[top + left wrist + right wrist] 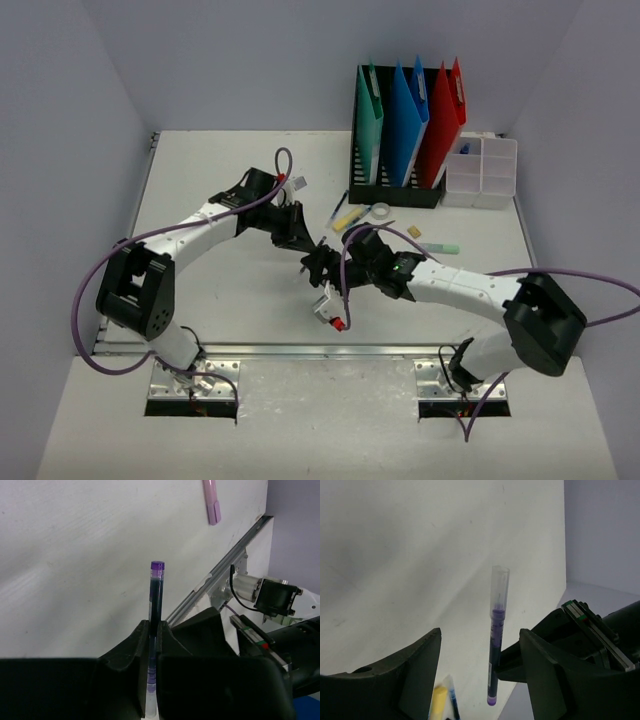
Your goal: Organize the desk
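Note:
The white desk (220,290) fills the middle of the top view, and both grippers meet above its centre. My left gripper (154,625) is shut on a purple pen (156,595) with a clear cap, whose purple end sticks out past the fingertips. In the right wrist view the same purple pen (497,630) hangs upright between the spread fingers of my right gripper (480,632), touching neither. The right gripper is open. From above, the left gripper (308,245) and the right gripper (320,266) face each other closely, and the pen is hard to make out there.
A black mesh file holder (395,185) with green, blue and red folders stands at the back right, beside a clear compartment box (482,170). A tape roll (380,211), a yellow marker (348,218) and a green marker (440,247) lie nearby. A pink highlighter (212,502) lies on the desk, back from the front rail (320,350).

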Controlling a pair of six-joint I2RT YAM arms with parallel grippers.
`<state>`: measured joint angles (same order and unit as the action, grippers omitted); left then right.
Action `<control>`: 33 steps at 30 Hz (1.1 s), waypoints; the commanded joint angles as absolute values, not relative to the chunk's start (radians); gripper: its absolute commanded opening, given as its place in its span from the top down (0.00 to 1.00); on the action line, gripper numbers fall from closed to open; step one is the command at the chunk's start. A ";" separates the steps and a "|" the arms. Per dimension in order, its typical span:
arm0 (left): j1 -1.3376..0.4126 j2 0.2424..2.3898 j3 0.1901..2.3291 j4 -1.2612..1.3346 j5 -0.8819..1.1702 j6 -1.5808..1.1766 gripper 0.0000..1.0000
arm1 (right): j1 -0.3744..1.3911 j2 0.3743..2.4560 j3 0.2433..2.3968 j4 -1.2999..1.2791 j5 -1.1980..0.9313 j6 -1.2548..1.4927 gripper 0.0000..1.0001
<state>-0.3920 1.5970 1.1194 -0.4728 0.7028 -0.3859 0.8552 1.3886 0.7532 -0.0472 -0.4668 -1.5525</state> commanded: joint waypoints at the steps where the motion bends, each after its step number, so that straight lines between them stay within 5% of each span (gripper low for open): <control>1: -0.387 1.566 1.126 -0.440 0.712 -0.432 1.00 | 0.895 1.490 0.800 0.226 -0.323 -1.544 0.36; 7: -0.385 1.560 1.122 -0.437 0.661 -0.472 1.00 | 0.915 1.600 0.855 0.291 -0.210 -1.535 0.52; 11: -0.378 1.560 1.121 -0.442 0.618 -0.476 0.99 | 0.919 1.592 0.857 0.285 -0.166 -1.487 1.00; 13: -0.357 1.555 1.114 -0.435 0.604 -0.478 0.78 | 0.917 1.532 0.844 0.281 -0.160 -1.407 1.00; 17: -0.300 1.542 1.109 -0.422 0.590 -0.483 0.01 | 0.899 1.370 0.829 0.210 -0.127 -1.068 1.00; 25: -0.238 1.497 1.132 -0.413 0.559 -0.454 0.00 | 0.434 0.991 0.767 0.036 -0.066 -0.175 1.00; 33: -0.238 1.483 1.136 -0.352 0.527 -0.460 0.00 | 0.122 0.907 0.740 0.014 0.177 0.081 1.00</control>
